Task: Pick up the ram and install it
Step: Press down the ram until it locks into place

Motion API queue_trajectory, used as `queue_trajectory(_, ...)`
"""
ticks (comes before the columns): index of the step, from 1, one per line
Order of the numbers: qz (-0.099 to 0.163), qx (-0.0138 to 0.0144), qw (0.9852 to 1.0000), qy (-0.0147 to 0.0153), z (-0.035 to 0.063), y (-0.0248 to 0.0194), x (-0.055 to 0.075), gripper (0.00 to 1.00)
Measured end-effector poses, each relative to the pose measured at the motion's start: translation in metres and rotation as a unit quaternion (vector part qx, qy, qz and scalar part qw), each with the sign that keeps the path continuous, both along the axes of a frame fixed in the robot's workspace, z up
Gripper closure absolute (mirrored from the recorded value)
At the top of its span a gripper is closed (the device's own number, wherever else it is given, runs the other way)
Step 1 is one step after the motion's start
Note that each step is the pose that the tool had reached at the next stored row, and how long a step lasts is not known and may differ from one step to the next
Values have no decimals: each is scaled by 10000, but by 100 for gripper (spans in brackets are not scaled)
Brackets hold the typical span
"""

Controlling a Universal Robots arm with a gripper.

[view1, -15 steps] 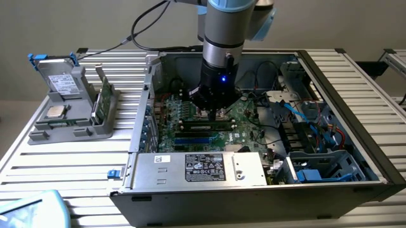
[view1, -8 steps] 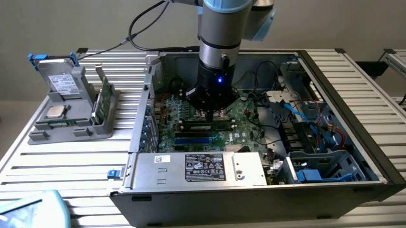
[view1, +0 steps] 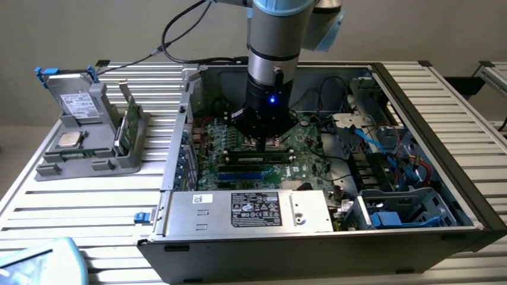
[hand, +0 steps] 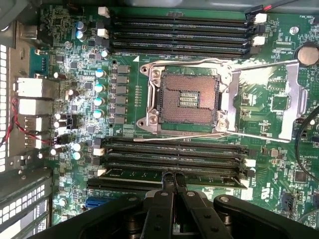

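A: State the position of the arm.

B: In the exterior view the arm stands upright inside the open computer case [view1: 467,196], which lies on its side on a slatted table [view1: 71,202]. The gripper [view1: 265,144] is down over the middle of the motherboard [view1: 305,148].

A: And the fingers?

B: The fingers [hand: 166,186] are pressed together, tips meeting with no gap. Nothing is held between them.

A: Where is the ram?

B: A ram [hand: 172,175] sits in a slot directly under the fingertips, lying flat along the slot with its green edge up. In the exterior view it lies at 6 o'clock of the gripper, just beside the tips. Whether the tips touch its top edge I cannot tell.

A: Surroundings on the board?

B: The empty processor socket [hand: 183,98] has its metal latch frame [hand: 264,102] swung open. A bank of black memory slots [hand: 179,35] lies on the far side of the socket from the stick.

A: Anything outside the case?

B: At 9 o'clock of the case stands a grey holder [view1: 87,148]. It carries a boxy drive [view1: 78,105] with a white label, a square silver processor chip [view1: 70,140], and a second green stick [view1: 129,126] standing on edge. The power supply [view1: 246,211] lies at 6 o'clock of the gripper.
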State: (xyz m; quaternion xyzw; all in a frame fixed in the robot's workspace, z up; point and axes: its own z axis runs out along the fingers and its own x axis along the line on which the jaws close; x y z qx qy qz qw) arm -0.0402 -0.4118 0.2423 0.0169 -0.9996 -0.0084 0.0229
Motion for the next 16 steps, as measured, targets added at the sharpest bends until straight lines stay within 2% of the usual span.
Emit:
queue_trajectory(6,-73,-2,10000,0,201,-24,0,89)
queue_trajectory(12,-105,-29,9999,0,281,-64,-1,89)
queue_trajectory(16,-113,-30,9999,-2,283,-67,0,89)
